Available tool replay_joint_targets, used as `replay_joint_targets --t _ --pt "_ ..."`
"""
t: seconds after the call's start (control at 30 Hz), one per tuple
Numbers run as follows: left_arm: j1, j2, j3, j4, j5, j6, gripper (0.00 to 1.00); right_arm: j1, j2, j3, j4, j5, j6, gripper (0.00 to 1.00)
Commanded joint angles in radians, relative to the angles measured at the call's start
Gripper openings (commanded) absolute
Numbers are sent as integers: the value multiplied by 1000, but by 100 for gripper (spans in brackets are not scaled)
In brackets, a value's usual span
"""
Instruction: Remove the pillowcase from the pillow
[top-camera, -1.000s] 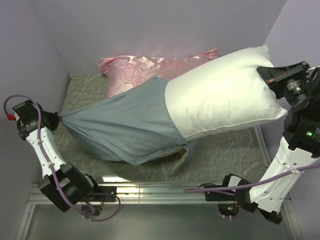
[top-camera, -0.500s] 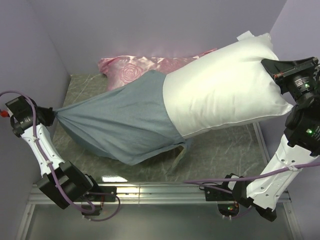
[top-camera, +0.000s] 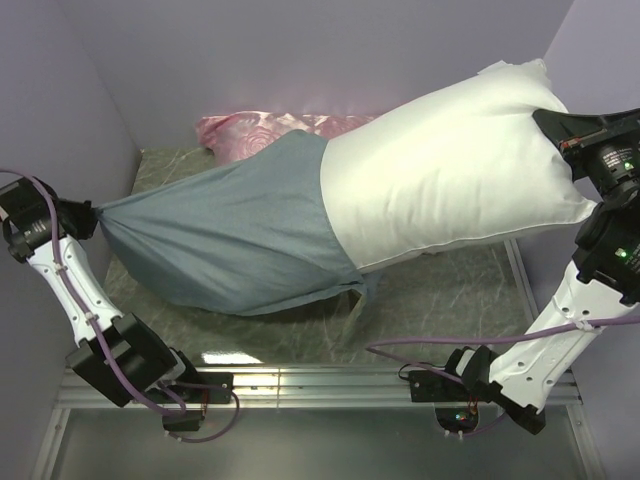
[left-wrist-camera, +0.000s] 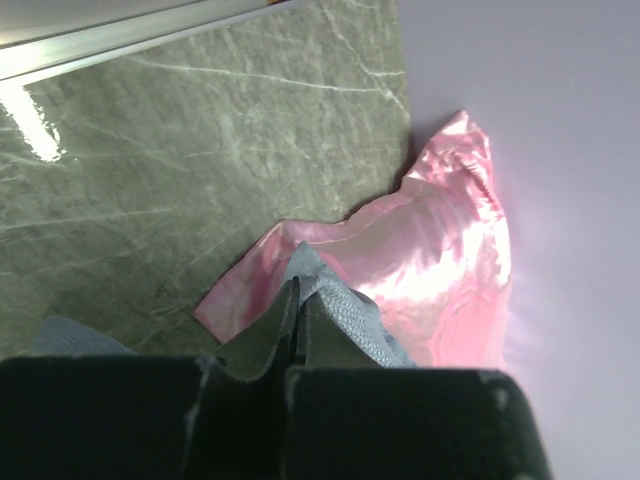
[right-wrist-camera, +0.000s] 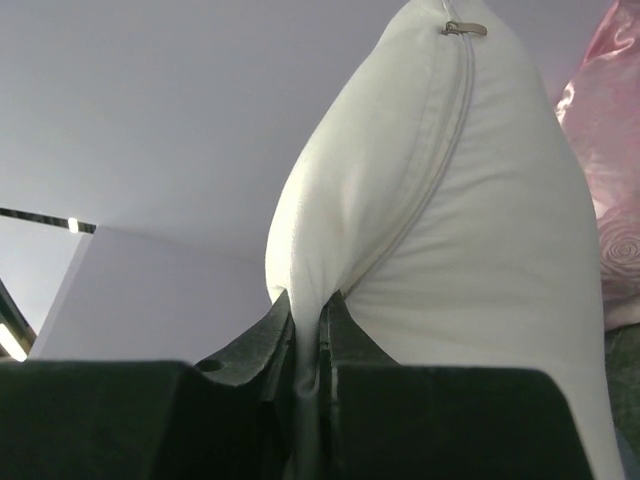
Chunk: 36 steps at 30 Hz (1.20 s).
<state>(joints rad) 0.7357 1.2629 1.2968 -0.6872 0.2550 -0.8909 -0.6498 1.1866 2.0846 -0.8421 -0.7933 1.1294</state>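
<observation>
The pillowcase shows its plain grey-blue inside and still covers the left end of the off-white pillow. Both hang stretched above the table between the arms. My left gripper is shut on the pillowcase's left tip; that grey-blue cloth shows between its fingers in the left wrist view. My right gripper is shut on the pillow's right end. In the right wrist view the pillow's white cloth is pinched by its zip seam between the fingers. The checked outside is hidden.
A shiny pink rose-patterned pillow lies at the back against the wall, partly behind the pillowcase; it also shows in the left wrist view. Lilac walls close in on three sides. The marble tabletop has a metal rail at its near edge.
Both grippers moved apart: the left further left with the pillowcase tip, the right up and right with the pillow. More white pillow shows out of the pillowcase, which lifted off the table.
</observation>
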Motion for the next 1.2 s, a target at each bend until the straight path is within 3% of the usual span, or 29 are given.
replay_joint_targets --t 0.0,0.67,1.17 --pt "45 23 79 51 -48 -20 1 -50 10 23 215 82 53 0" --pt "62 151 202 90 43 -123 1 -142 102 92 207 74 66 0" --pt "59 242 249 95 92 -109 1 -154 140 120 175 101 32 0"
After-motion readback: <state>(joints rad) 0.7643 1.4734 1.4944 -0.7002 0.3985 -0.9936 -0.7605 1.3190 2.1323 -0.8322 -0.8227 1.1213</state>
